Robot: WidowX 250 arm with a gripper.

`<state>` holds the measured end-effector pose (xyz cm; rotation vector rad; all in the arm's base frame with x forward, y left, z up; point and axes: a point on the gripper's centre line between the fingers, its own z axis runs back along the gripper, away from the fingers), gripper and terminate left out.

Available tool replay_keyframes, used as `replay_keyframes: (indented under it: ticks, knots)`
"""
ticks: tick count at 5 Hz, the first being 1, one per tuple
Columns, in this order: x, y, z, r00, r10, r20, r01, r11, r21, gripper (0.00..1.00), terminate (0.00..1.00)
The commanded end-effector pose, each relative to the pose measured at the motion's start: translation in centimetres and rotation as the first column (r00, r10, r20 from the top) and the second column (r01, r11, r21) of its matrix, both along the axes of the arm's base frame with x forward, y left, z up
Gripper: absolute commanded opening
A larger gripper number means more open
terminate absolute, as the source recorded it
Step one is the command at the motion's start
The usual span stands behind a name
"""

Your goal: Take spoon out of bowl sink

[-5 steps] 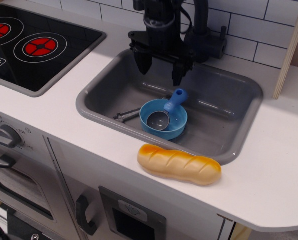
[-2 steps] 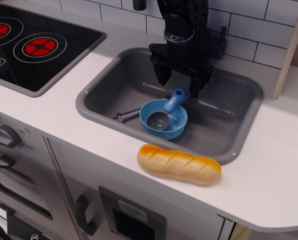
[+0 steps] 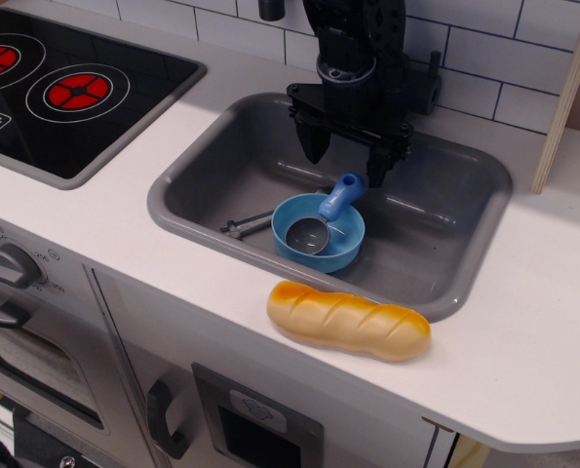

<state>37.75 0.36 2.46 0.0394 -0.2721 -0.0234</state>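
Gripper [image 3: 346,161] spread wide, empty, fingers [image 3: 310,144] pointing down, hanging over back half of sink [image 3: 197,166]. Not touching anything. Tips above and just behind spoon [image 3: 324,216] handle end; gap betw tips and handle hard to judge from this angle, prob still apart.

Spoon in bowl [image 3: 340,252]: dark grey head lying on bowl floor, light-blue handle leaning up over bowl's back rim, pointing toward gripper. Handle end sticking out past rim.

Bowl upright on sink floor, near sink's front wall, roughly mid-width of basin.

Thin grey metal utensil [image 3: 247,225] flat on sink floor, just left of bowl, one end at or under bowl's edge — can't tell if touching.

Bread loaf [image 3: 349,320] on counter [image 3: 543,322] just outside sink's front rim, lengthwise along it, apart from bowl w/ sink wall between.

Stove top [image 3: 36,136] w/ red burner rings well left of sink, counter strip between. White tile wall [image 3: 484,58] right behind sink's back rim. Knob [image 3: 15,263] on cabinet front below and well left of sink.
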Motion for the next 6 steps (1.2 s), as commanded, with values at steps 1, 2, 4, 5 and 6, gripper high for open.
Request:
replay_keyframes:
  ticks: [1,2,4,5,6]
  knots:
    - [0.3,-0.5,0.2,1.0,-0.001,0.005,0.001,1.0,-0.01,1.0,0.0]
    - [0.2,-0.7,-0.2,1.0,-0.001,0.01,0.001,1.0,-0.002,1.0,0.0]
    - [0.2,-0.7,0.0,1.0,-0.003,0.001,0.003,1.0,-0.015,0.0,0.0]
    - [0.1,-0.6,-0.1,1.0,0.0,0.004,0.0,1.0,-0.018,0.0,0.0]
    - [-0.1,-0.4,0.8,1.0,-0.014,0.01,0.014,1.0,-0.028,0.0,0.0]
